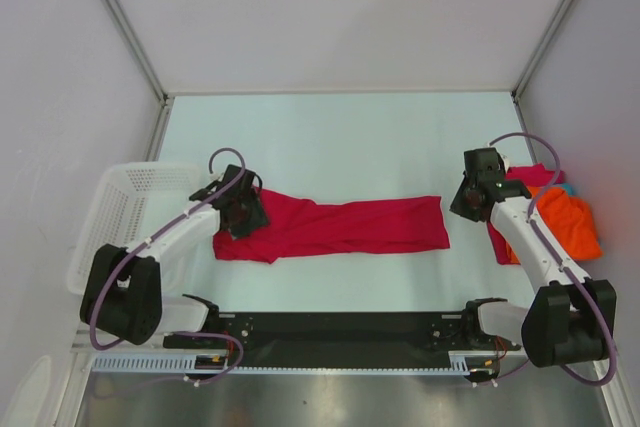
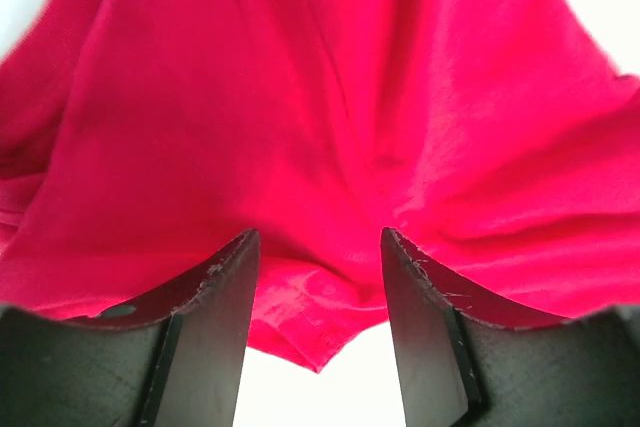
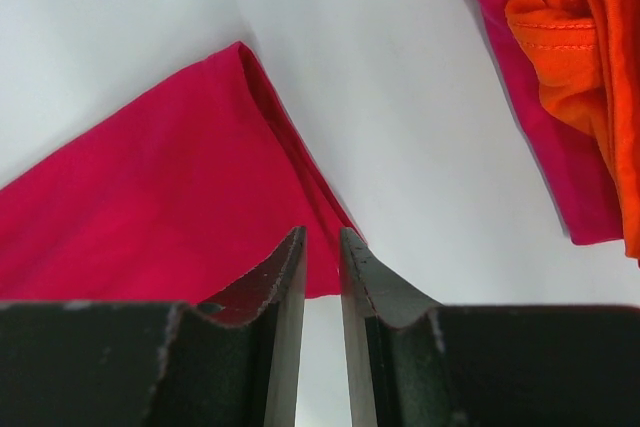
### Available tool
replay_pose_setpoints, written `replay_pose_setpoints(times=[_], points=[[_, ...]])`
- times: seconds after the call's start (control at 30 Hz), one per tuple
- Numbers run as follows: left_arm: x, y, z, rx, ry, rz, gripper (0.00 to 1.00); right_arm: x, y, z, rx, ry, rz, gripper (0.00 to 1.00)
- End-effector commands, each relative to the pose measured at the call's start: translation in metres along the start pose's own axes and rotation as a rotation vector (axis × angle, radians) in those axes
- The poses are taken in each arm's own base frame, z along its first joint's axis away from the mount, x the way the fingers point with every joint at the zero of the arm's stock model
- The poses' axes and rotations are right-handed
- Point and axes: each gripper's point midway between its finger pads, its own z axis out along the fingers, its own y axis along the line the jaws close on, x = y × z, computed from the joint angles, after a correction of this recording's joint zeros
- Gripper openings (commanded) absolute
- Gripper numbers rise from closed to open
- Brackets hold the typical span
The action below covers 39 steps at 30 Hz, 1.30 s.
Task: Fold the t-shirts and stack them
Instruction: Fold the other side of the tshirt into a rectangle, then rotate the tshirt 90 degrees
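From above, the red shirt lies stretched across the worktop, with the left end effector at its left end and the right end effector just off its right end.
Left wrist: fingers spread, released, over red cloth.
Right wrist: fingers nearly together and empty, at the shirt's corner.

Built as 2 arms, left arm and right arm: white shells on the long links, chunky black housings at the joints. Wired with a purple cable arching off each wrist and trailing past each shoulder. Tipped by a black left gripper and a black right gripper, each with 2 flat matte-black fingers, curved at the tips, edges scuffed pale and chipped. Bolted to a black base rail fronted by a white slotted cable strip.
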Motion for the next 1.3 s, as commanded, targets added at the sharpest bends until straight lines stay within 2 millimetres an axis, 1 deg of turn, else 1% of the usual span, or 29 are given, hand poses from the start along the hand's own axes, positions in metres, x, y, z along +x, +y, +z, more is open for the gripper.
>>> replay_pose_setpoints(times=[0.0,0.13,0.17,0.23,0.27,0.3,0.33,0.37,0.43,0.47,0.5,0.57,0.63,0.73,0.8,0.83,0.87,0.93,0.97,1.07,1.13,1.27], points=[[0.006,-0.004,-0.002,0.058,0.006,0.004,0.57,-0.006,0.003,0.003,-0.012,-0.02,0.0,0.25],[0.015,0.0,-0.001,0.063,0.02,-0.004,0.57,-0.004,0.002,0.005,-0.009,-0.016,0.001,0.24],[0.019,0.003,-0.001,0.063,0.028,-0.005,0.57,-0.004,0.003,0.005,-0.011,-0.019,0.0,0.24],[0.024,0.001,-0.003,0.088,0.042,-0.013,0.57,-0.003,0.002,0.005,-0.011,-0.015,-0.002,0.25],[0.03,0.005,-0.002,0.086,0.053,-0.016,0.57,-0.003,0.002,0.005,-0.013,-0.016,-0.002,0.25],[0.03,0.006,-0.006,0.096,0.044,-0.022,0.57,-0.001,0.002,0.006,-0.01,-0.011,-0.003,0.24],[0.036,0.004,-0.008,0.119,0.063,-0.025,0.57,-0.001,0.002,0.006,-0.011,-0.012,0.0,0.25],[0.043,0.01,-0.008,0.114,0.075,-0.028,0.57,-0.001,0.001,0.006,-0.012,-0.011,0.0,0.24],[0.047,0.012,-0.015,0.133,0.062,-0.038,0.57,-0.001,0.002,0.006,-0.016,-0.013,0.001,0.24],[0.054,0.019,-0.015,0.119,0.074,-0.04,0.57,-0.001,0.003,0.006,-0.02,-0.013,-0.002,0.24],[0.054,0.02,-0.018,0.13,0.059,-0.047,0.57,-0.001,0.003,0.007,-0.019,-0.011,0.001,0.24],[0.059,0.027,-0.016,0.116,0.06,-0.056,0.57,0.001,0.005,0.008,-0.027,-0.005,0.004,0.24],[0.061,0.028,-0.016,0.116,0.068,-0.063,0.57,0.002,0.007,0.008,-0.034,0.0,0.006,0.24],[0.056,0.024,-0.019,0.121,0.06,-0.062,0.57,0.002,0.009,0.006,-0.036,-0.001,-0.003,0.24],[0.041,0.015,-0.028,0.139,0.017,-0.066,0.56,0.001,0.007,0.004,-0.032,-0.008,-0.003,0.24],[0.033,0.016,-0.03,0.121,-0.014,-0.07,0.56,0.001,0.007,0.004,-0.03,-0.009,-0.004,0.24],[0.02,0.009,-0.038,0.134,-0.049,-0.072,0.57,-0.001,0.008,0.002,-0.031,-0.015,-0.004,0.24],[0.01,0.006,-0.04,0.118,-0.069,-0.069,0.57,-0.002,0.008,0.001,-0.033,-0.018,-0.004,0.24],[0.002,0.002,-0.042,0.124,-0.083,-0.071,0.57,-0.002,0.008,0.0,-0.036,-0.02,0.0,0.24],[-0.003,-0.002,-0.033,0.12,-0.07,-0.09,0.57,-0.005,0.014,-0.003,-0.056,-0.021,-0.002,0.24],[0.001,-0.003,-0.022,0.125,-0.036,-0.106,0.57,-0.011,0.018,-0.007,-0.062,-0.031,-0.003,0.24],[0.01,0.001,-0.01,0.123,-0.01,-0.151,0.57,-0.02,0.021,-0.014,-0.07,-0.048,-0.01,0.24]])
